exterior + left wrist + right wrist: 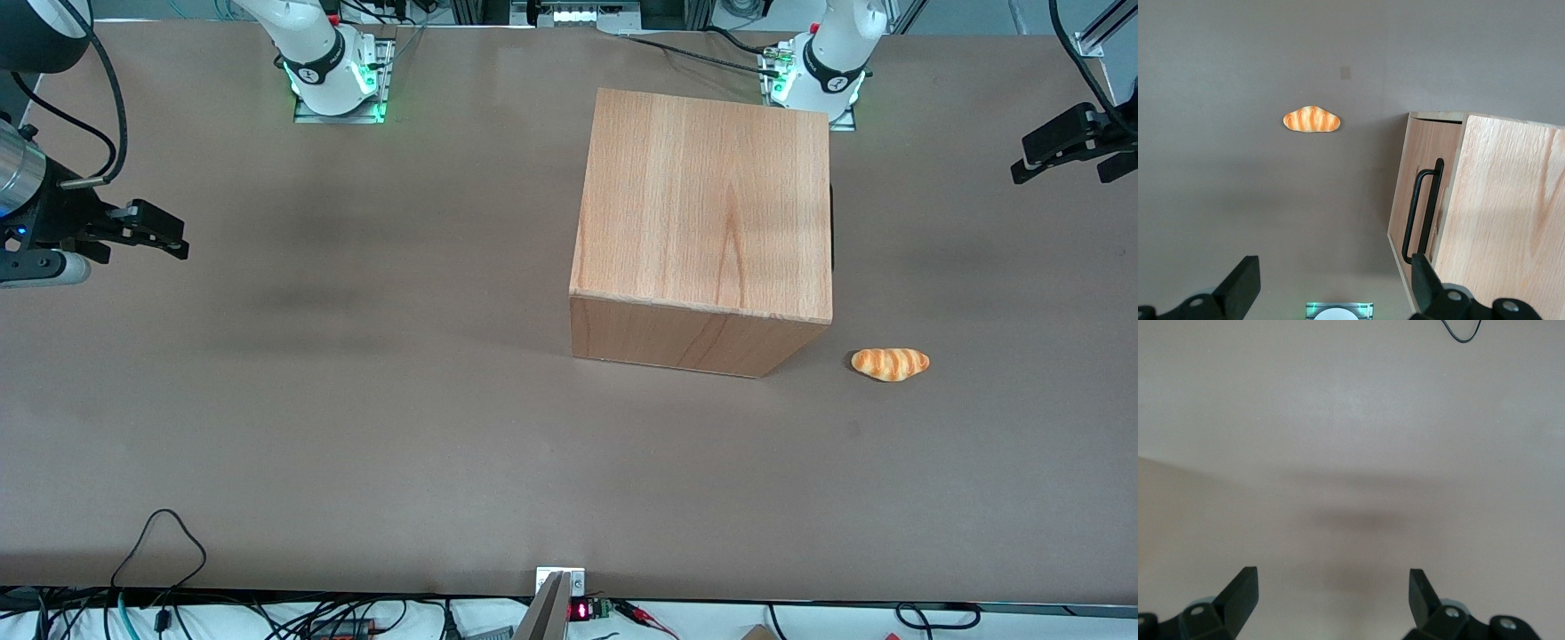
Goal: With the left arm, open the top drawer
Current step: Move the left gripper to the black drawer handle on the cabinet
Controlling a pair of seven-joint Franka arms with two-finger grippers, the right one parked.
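The wooden cabinet (pixel 702 204) stands on the brown table. Its drawer front faces the working arm's end of the table. In the front view only a thin dark strip of the handle (pixel 831 227) shows. In the left wrist view the top drawer's flat front panel (pixel 1421 160) and its long black handle (pixel 1423 210) show, and the panel sits in against the cabinet (pixel 1511 220). My left gripper (pixel 1062 164) hangs above the table, in front of the drawer and well apart from it. It is open and empty in the left wrist view (pixel 1335 283).
A small striped bread roll (pixel 890 364) lies on the table near the cabinet's corner, nearer the front camera; it also shows in the left wrist view (pixel 1311 121). The left arm's base (pixel 827 67) stands beside the cabinet, farther from the camera.
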